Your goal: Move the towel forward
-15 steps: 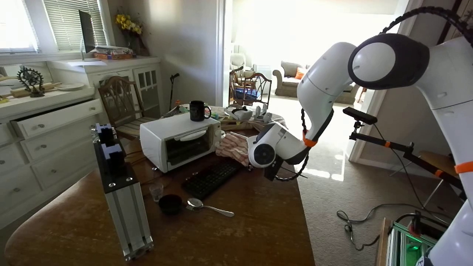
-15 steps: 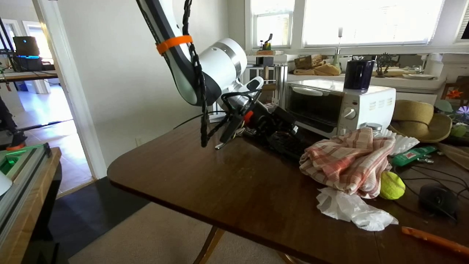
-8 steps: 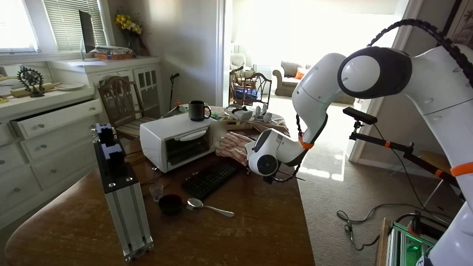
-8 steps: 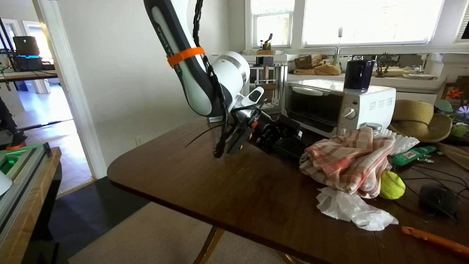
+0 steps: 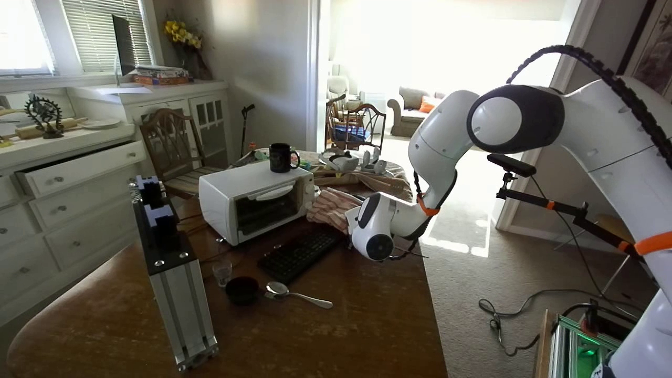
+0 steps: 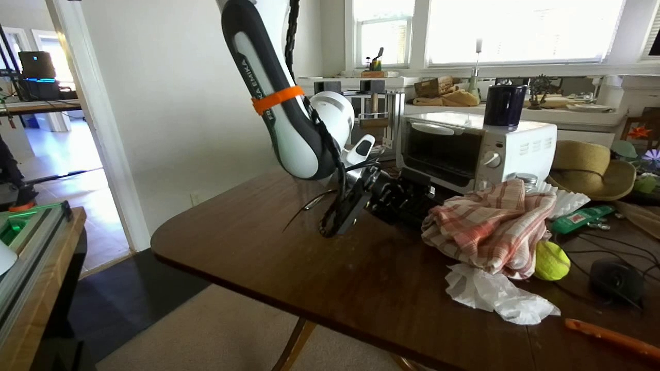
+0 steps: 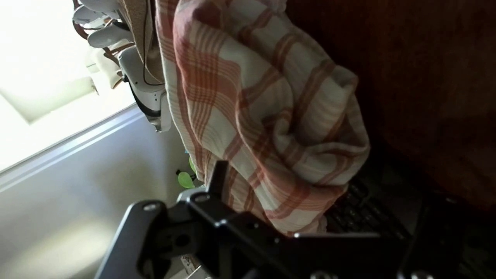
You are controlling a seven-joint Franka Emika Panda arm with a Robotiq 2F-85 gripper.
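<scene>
Lying in a soft, rumpled heap on a brown wooden tabletop, a red-and-white plaid towel rests just beside the control-knob end of a white toaster oven. On top of the oven stands a dark mug, upright. A yellow-green tennis ball sits at one edge of the towel, and a crumpled thin white sheet lies at another. Nearby are a black computer mouse and a tan brimmed hat.

A white robot arm, seen in both exterior views, slopes down toward the tabletop. Its dark jaws are low and near the towel, beside or over a black keyboard — the angle makes it hard to say which. The wrist view is closer: the jaws stand apart, with one black finger in front of the towel's striped folds and the other side sunk in shadow. Whether that finger touches the towel cannot be told.

Farther along the tabletop, in an exterior view, a small black bowl, a clear glass and a silver spoon are grouped close together near the keyboard.
</scene>
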